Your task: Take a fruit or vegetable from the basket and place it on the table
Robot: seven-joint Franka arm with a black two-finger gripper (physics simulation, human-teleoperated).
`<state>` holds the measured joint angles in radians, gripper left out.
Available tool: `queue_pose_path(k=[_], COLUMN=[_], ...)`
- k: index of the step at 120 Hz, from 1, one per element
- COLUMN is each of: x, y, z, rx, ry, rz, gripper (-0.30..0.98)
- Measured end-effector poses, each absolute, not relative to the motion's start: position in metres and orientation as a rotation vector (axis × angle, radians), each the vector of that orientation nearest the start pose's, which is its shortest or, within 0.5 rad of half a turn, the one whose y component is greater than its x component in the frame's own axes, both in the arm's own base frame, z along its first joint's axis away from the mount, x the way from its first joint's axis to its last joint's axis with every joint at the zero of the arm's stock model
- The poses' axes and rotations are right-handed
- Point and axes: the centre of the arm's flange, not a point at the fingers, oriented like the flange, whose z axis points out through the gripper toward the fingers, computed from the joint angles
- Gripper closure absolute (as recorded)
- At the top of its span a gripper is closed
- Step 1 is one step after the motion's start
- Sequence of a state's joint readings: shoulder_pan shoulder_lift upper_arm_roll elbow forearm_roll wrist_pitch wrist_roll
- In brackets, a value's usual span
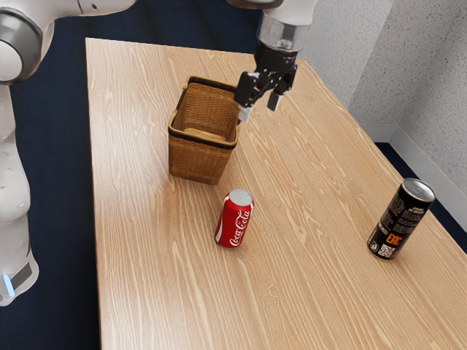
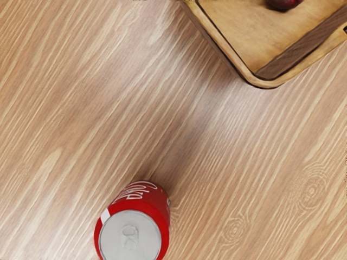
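Note:
My gripper (image 1: pixel 260 110) hangs above the table, just past the basket's rim toward the exterior view's right, with its two fingers apart and nothing between them. The wicker basket (image 1: pixel 199 157) stands upright on the table (image 1: pixel 160 292). Inside the basket (image 2: pixel 227 50), the wrist view has a dark red round fruit (image 2: pixel 284 3) on the floor, cut off by the picture's edge. In the exterior view the basket's near wall hides most of its floor.
A red Coca-Cola can (image 1: pixel 235 220) stands close to the basket; the same can (image 2: pixel 133 230) appears in the wrist view. A tall black can (image 1: pixel 400 219) is farther toward the exterior view's right, near the table's edge.

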<state>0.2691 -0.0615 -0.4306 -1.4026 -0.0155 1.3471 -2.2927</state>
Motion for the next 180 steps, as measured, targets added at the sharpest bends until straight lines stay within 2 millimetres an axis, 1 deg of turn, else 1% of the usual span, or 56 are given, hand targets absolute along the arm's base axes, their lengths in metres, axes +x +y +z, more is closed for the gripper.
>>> queue_pose_path(k=[9, 26, 31, 40, 47, 52, 57, 61, 67, 73, 78, 85, 91, 96, 101, 106, 113, 116, 120, 125, 136, 144, 152, 164, 172, 180], x=[0.498, 0.484, 0.479, 0.472, 0.476, 0.482, 0.492, 0.499, 0.508, 0.511, 0.511, 0.508, 0.504, 0.502, 0.502, 0.500, 0.490, 0.489, 0.488, 0.487, 0.484, 0.481, 0.479, 0.478, 0.477, 0.476], y=[-0.104, -0.149, -0.159, -0.159, -0.151, -0.141, -0.120, -0.096, -0.053, -0.009, 0.023, 0.059, 0.080, 0.089, 0.092, 0.090, 0.080, 0.078, 0.081, 0.090, 0.122, 0.133, 0.148, 0.173, 0.180, 0.183], z=[0.711, 0.715, 0.716, 0.725, 0.723, 0.719, 0.713, 0.710, 0.708, 0.707, 0.707, 0.707, 0.705, 0.703, 0.698, 0.689, 0.666, 0.661, 0.658, 0.655, 0.654, 0.670, 0.674, 0.663, 0.658, 0.652], rx=[1.502, 1.558, 1.577, 1.558, 1.530, 1.506, 1.468, 1.420, 1.325, 1.227, 1.155, 1.078, 1.038, 1.028, 1.037, 1.060, 1.106, 1.119, 1.116, 1.095, 1.008, 0.963, 0.900, 0.813, 0.784, 0.771], ry=[2.771, 2.736, 2.723, 2.719, 2.741, 2.763, 2.796, 2.827, 2.877, 2.922, 2.951, 2.976, 2.988, 2.991, 2.994, 2.996, 2.997, 2.989, 2.980, 2.975, 2.978, 2.950, 2.955, 2.989, 3.004, 3.016], rz=[0.049, 0.086, 0.090, 0.114, 0.114, 0.107, 0.090, 0.079, 0.067, 0.056, 0.048, 0.034, 0.022, 0.013, 0.002, -0.010, -0.025, -0.024, -0.019, -0.015, -0.003, 0.037, 0.051, 0.042, 0.038, 0.029], gripper=[0.00, 0.00, 0.00, 0.00, 0.00, 0.00, 0.00, 0.00, 0.00, 0.00, 0.00, 0.00, 0.00, 0.00, 0.00, 0.00, 0.00, 0.00, 0.00, 0.00, 0.00, 0.00, 0.00, 0.00, 0.00, 0.00])
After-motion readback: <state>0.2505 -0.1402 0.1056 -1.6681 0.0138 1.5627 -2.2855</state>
